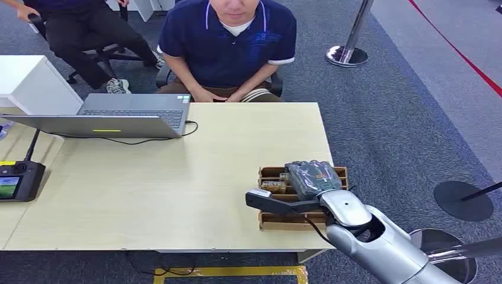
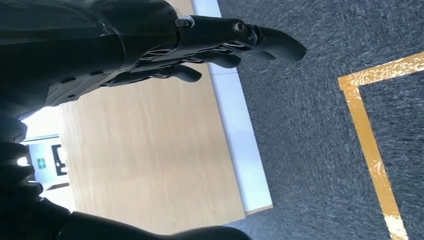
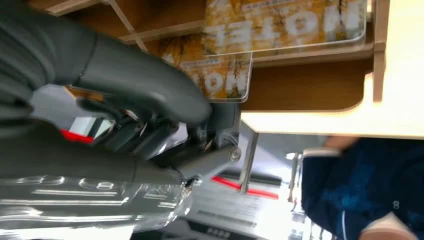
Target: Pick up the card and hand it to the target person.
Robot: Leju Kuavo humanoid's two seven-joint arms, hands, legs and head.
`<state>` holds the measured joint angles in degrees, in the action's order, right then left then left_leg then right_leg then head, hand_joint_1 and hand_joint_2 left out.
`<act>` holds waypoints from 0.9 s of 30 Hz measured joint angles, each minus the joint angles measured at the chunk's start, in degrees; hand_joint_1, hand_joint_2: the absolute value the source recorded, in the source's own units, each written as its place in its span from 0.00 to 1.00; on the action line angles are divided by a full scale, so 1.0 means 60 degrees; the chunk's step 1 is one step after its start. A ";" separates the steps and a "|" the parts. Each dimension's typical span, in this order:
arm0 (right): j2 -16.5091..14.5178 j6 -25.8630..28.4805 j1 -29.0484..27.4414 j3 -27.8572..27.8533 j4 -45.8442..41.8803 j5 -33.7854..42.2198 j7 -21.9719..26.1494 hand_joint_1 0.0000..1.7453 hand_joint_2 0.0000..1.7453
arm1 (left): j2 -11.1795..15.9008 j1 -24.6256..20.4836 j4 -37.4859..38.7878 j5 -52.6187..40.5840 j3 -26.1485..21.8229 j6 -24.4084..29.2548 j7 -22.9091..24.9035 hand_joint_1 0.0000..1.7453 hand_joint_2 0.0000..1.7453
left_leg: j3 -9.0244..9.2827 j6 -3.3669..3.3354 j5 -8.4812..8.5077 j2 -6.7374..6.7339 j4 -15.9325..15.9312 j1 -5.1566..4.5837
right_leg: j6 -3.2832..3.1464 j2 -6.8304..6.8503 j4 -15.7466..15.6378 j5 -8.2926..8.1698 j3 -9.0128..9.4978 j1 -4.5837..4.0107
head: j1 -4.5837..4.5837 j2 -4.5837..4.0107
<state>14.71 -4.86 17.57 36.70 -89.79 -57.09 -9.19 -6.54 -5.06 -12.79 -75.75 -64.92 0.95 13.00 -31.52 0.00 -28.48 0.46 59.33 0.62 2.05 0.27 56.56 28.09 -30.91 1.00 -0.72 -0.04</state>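
Grey carpet surrounds a pale wooden table (image 1: 177,189), behind which a seated person in a navy polo shirt (image 1: 228,41) faces the robot. A silver open laptop (image 1: 118,118) occupies the far left part of the tabletop, and a black handheld controller with a small screen (image 1: 18,180) lies at the left edge.

Near the right front corner stands a brown slotted wooden card holder (image 1: 278,222). The right hand (image 1: 311,180) hovers directly over this holder, its silver forearm entering from the lower right.

In the right wrist view, a clear-sleeved card with orange and yellow print (image 3: 220,80) stands upright in a slot, its long axis running along the slot. The grey thumb (image 3: 145,82) lies just beside the card's near edge, with the darker fingers (image 3: 145,132) on the other side. Whether thumb and fingers already pinch the card cannot be determined.

The left hand (image 2: 165,55) hangs beside the table edge, fingers loosely extended and holding nothing. The right hand is clearly the nearer one; the card must be lifted clear of the slot and carried toward the person across the table.
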 joint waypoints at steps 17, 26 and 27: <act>0.0000 0.0002 -0.0006 0.0000 0.0002 0.0000 -0.0002 1.00 1.00 | 0.0000 0.0000 0.0002 0.0002 0.0000 -0.0020 -0.0015 0.00 0.50 | -0.0001 0.0000 0.0000 0.0000 0.0000 0.0000 | 0.0000 0.0000 0.0000 0.0000 0.0000 0.0000 | 0.0000 0.0000; -0.0003 0.0024 -0.0016 0.0000 0.0004 -0.0045 -0.0021 1.00 1.00 | 0.0008 0.0000 0.0004 0.0000 0.0000 -0.0232 -0.0164 0.00 1.00 | -0.0001 0.0000 0.0000 0.0000 0.0000 0.0000 | 0.0000 0.0000 0.0000 0.0000 0.0000 0.0000 | 0.0000 0.0000; -0.0004 0.0024 -0.0016 0.0000 0.0004 -0.0052 -0.0028 1.00 1.00 | 0.0010 0.0000 0.0004 0.0015 -0.0001 -0.0251 -0.0185 0.00 1.00 | -0.0001 0.0000 0.0000 0.0000 0.0000 0.0000 | 0.0000 0.0000 0.0000 0.0000 0.0000 0.0000 | 0.0000 0.0000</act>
<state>14.69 -4.72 17.47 36.70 -89.77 -57.40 -9.36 -6.48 -5.06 -12.76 -75.66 -64.92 -0.55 11.90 -31.53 0.00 -28.48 0.46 59.33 0.62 2.05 0.27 56.56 28.09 -30.92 1.00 -0.72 -0.04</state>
